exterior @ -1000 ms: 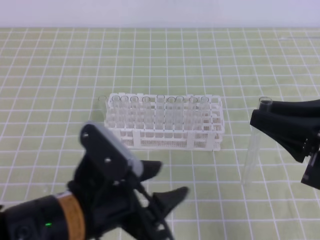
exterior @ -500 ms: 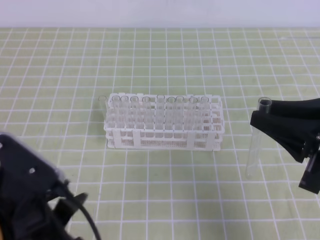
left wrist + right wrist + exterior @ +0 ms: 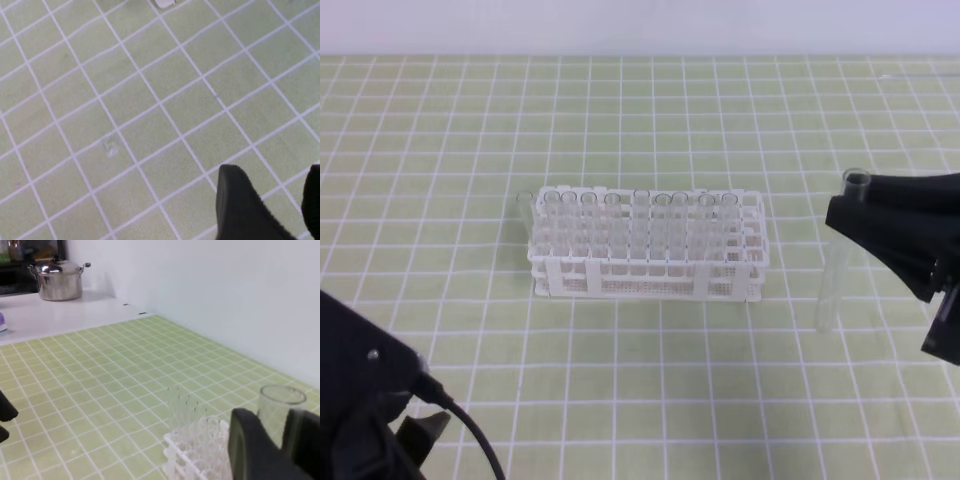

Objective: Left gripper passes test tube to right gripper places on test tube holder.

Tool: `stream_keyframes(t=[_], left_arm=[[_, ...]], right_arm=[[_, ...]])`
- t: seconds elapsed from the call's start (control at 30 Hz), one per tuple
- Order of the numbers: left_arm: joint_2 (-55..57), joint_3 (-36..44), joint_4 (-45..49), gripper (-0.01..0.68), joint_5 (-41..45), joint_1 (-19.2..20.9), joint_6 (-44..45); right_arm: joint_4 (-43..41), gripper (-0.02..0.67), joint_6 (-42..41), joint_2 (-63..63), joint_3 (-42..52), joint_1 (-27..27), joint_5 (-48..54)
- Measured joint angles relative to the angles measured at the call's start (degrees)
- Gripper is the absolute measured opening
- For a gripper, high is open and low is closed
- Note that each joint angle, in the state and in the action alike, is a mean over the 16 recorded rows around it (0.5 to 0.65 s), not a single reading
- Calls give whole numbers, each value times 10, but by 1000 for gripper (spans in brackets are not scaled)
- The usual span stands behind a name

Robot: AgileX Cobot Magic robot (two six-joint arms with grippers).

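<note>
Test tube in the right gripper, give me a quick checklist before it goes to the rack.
1. Right gripper shut on the test tube: ok.
2. Tube upright, rim up: ok.
3. Tube bottom off the mat: cannot tell.
4. Left gripper holds nothing, low at the near left: ok.
5. Test tube holder upright on the mat: ok.
6. Free hole at the rack's near right: cannot tell.
</note>
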Motion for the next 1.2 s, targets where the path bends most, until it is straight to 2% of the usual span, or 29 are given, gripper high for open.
stream_keyframes(t=[0.73, 0.97, 1.2], left_arm=[[0, 0, 0, 257, 1, 0, 0], [0, 0, 0, 257, 1, 0, 0], [0, 0, 0, 257, 0, 0, 0]], right_arm=[[1, 102, -1, 23, -22, 0, -49], [-5, 102, -6, 38, -66, 3, -88], [-47, 102, -7, 43, -126, 29, -166]])
